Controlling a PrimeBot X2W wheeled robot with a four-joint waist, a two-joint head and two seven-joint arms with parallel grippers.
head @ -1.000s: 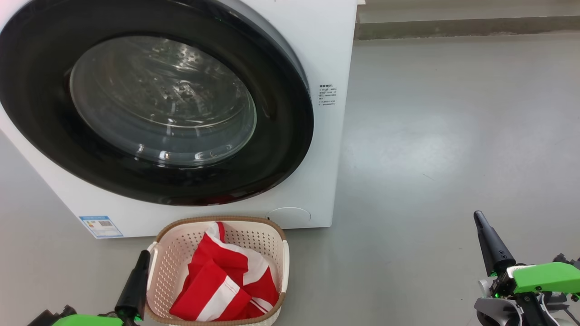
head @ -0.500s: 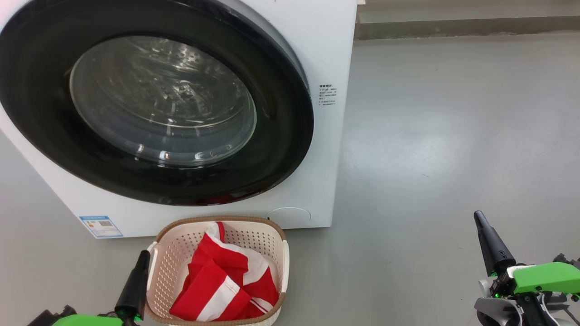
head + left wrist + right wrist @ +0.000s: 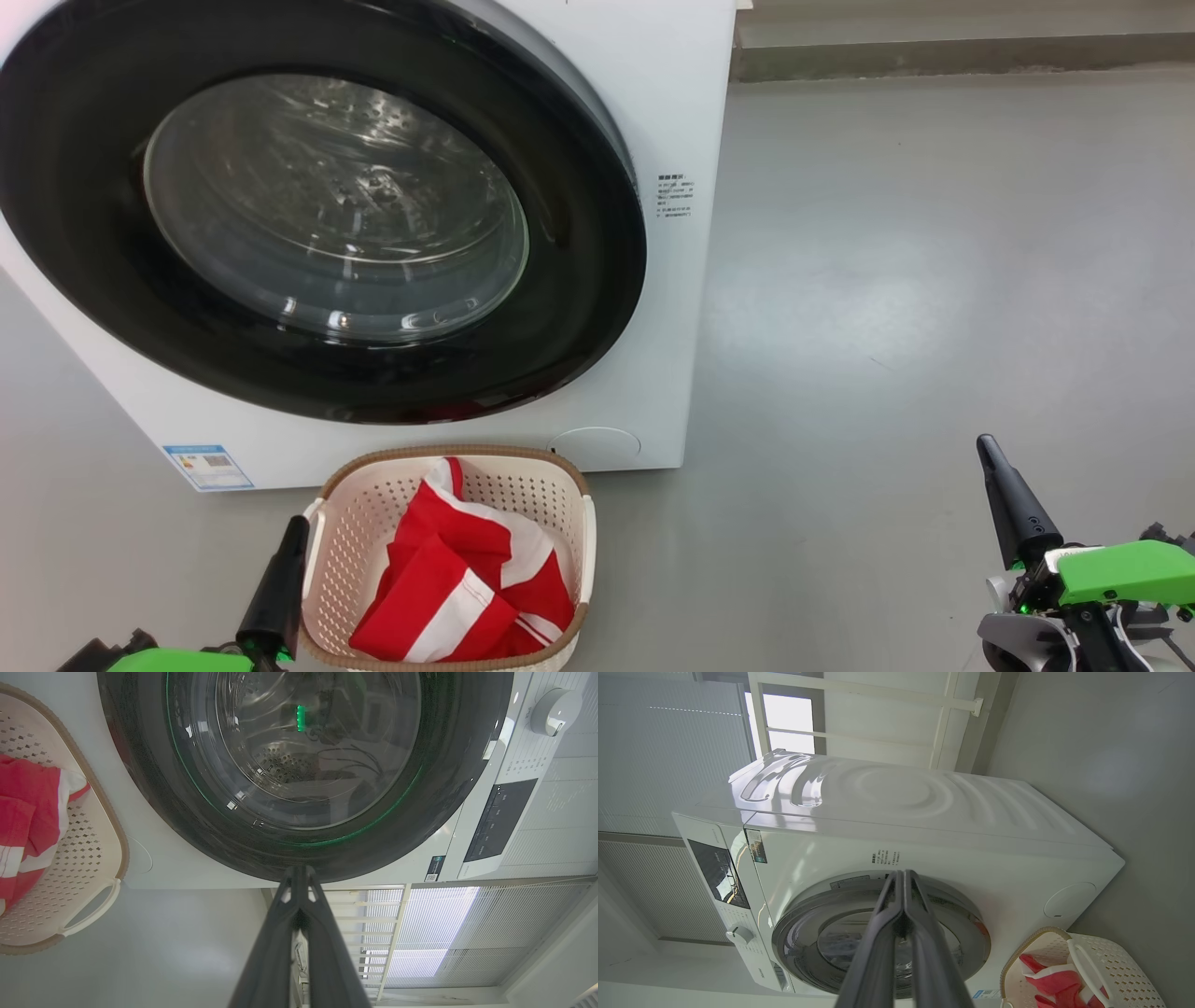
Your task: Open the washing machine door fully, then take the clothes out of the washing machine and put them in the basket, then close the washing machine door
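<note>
Head view: I've got the washing machine door [image 3: 336,210] shut on the washing machine [image 3: 658,103], and the clothes [image 3: 457,569] in the basket [image 3: 359,509] just in front. The left gripper [image 3: 297,525] sits beside the basket, the right gripper [image 3: 986,450] far right. Left wrist view: its fingers are pressed together, empty, near the door's rim. Right wrist view: closed too, nothing held.

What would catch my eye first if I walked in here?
The washing machine door, a huge glossy black ring around bulging glass, sits shut on the white washing machine at the head view's upper left. Right below it, on the grey floor, bright red-and-white clothes lie heaped in the small cream basket.
</note>
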